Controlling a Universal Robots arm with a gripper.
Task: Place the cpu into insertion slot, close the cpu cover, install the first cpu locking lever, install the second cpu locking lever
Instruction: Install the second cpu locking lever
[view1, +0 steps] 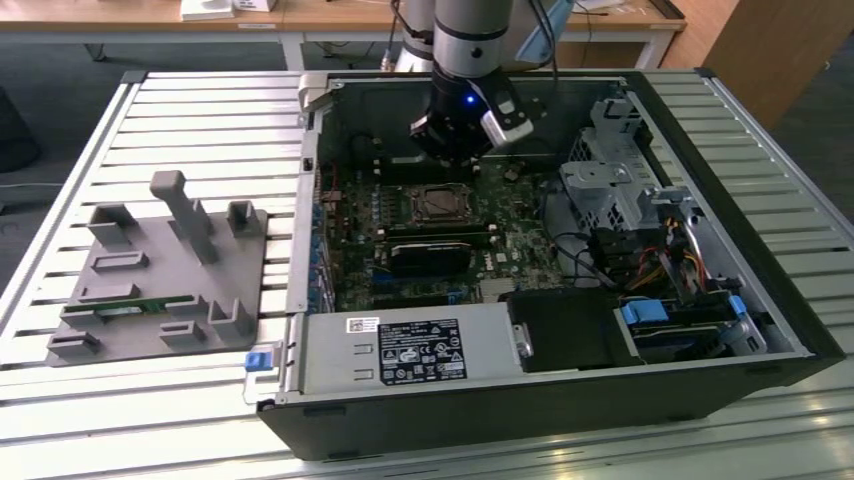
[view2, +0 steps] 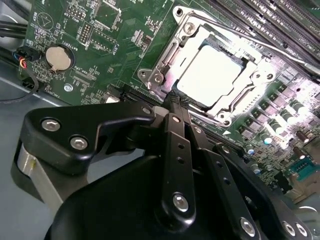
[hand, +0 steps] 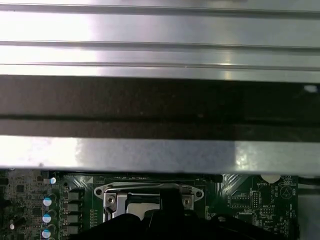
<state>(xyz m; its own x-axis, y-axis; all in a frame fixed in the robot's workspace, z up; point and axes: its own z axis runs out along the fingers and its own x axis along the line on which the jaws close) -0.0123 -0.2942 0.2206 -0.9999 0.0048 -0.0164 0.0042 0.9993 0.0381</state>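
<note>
The cpu (view2: 212, 75), a bright silver square, lies in the insertion slot (view1: 416, 206) on the green board inside the open computer case. The cpu cover (view2: 162, 67), a silvery metal frame, lies flat around the chip. In the second wrist view my gripper (view2: 177, 103) has its two black fingers (view2: 172, 130) pressed together, with the tips at the cover's near edge beside the chip and nothing seen between them. In the exterior view the gripper (view1: 451, 160) hangs just behind the socket. The first wrist view shows the cover's edge (hand: 112, 192) with the gripper's dark body in front.
Memory slots (view2: 270, 25) run beside the socket and a coin battery (view2: 59, 56) sits on the board. The case wall (hand: 160, 150) is close behind the gripper. A drive cage (view1: 607, 190) and cables fill the exterior view's right. A grey fixture (view1: 160, 270) lies on the slatted table.
</note>
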